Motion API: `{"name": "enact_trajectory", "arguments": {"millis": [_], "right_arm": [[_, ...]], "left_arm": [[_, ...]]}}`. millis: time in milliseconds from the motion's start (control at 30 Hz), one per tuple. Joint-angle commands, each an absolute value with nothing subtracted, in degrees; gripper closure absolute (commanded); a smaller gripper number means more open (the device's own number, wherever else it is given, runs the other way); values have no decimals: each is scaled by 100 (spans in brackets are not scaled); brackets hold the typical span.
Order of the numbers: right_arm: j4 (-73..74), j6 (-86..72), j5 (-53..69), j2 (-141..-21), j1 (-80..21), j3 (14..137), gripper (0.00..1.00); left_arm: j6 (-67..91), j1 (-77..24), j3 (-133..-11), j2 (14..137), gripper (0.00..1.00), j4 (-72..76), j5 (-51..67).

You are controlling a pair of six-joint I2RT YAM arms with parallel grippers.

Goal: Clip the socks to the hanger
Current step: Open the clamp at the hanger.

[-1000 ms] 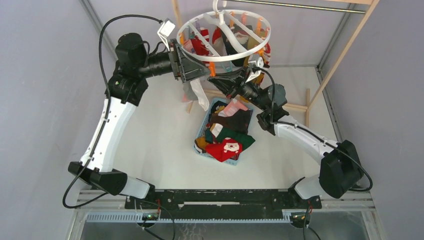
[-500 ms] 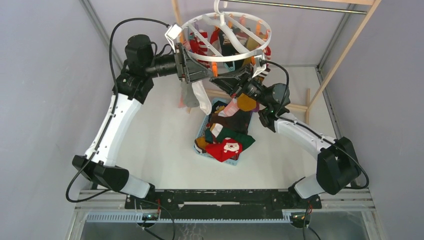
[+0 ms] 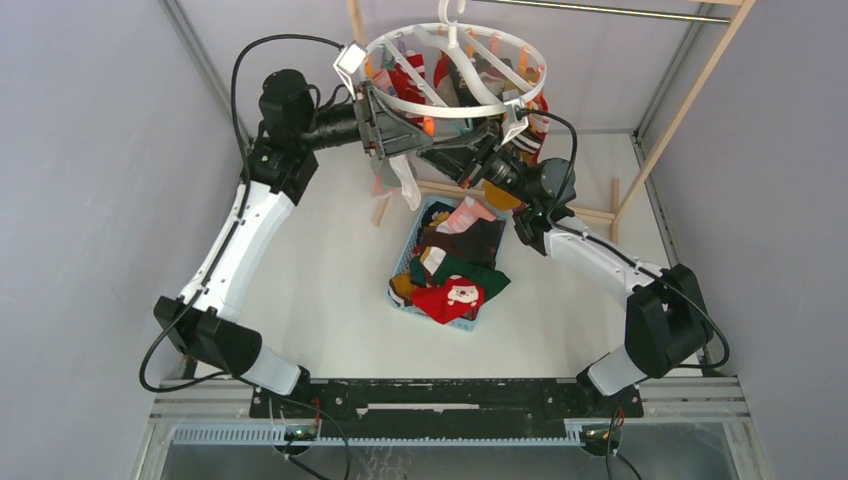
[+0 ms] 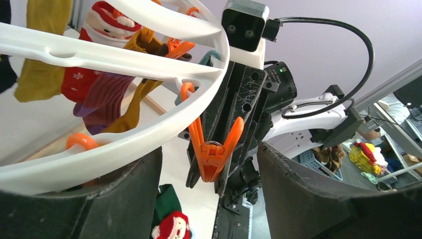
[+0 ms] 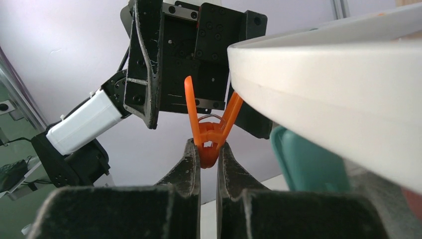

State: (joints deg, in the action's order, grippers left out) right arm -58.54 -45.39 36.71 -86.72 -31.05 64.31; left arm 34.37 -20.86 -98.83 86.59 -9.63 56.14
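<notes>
The white ring hanger (image 3: pixel 541 72) hangs at the top centre with several socks clipped on, one a red Santa sock (image 3: pixel 405 85). My right gripper (image 3: pixel 437 155) is shut on the lower end of an orange clip (image 5: pixel 211 132) under the ring's rim (image 5: pixel 323 84). My left gripper (image 3: pixel 403 135) faces it from the left with its jaws wide apart. The same clip (image 4: pixel 214 154) stands in that gap, and nothing is gripped. A grey and white sock (image 3: pixel 402 180) hangs below the left gripper. What holds it is hidden.
A light-blue basket (image 3: pixel 398 292) on the table holds more socks, among them a red Santa one (image 3: pixel 450 297) and a green one (image 3: pixel 472 272). A wooden frame (image 3: pixel 680 110) with a metal rod (image 3: pixel 600 10) carries the hanger. Grey walls stand on both sides.
The right arm has risen, the left has come down, and both have closed in under the ring's front rim. The hanging grey and white sock is in about the same place. The hanger has swung slightly right.
</notes>
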Motion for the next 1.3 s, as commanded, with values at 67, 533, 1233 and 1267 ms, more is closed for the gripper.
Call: {"name": "enact_trajectory", "arguments": {"millis": [67, 533, 1233, 1267], "right_arm": [[-6252, -4894, 4491, -8706, -3222, 6685, 100], [-6769, -5619, 4704, -9024, -3105, 6854, 100], [-6069, -5356, 4902, -8974, -3104, 6999, 100], [-6031, -5353, 4942, -8974, -3110, 7009, 100]], "left_arm": [[3445, -2093, -9470, 8378, 28, -320, 5340], [3755, -2056, -8784, 7897, 25, 598, 4944], [4118, -2153, -9448, 8412, 31, 1195, 5189], [4004, -2154, -9498, 8435, 32, 1082, 5209]]}}
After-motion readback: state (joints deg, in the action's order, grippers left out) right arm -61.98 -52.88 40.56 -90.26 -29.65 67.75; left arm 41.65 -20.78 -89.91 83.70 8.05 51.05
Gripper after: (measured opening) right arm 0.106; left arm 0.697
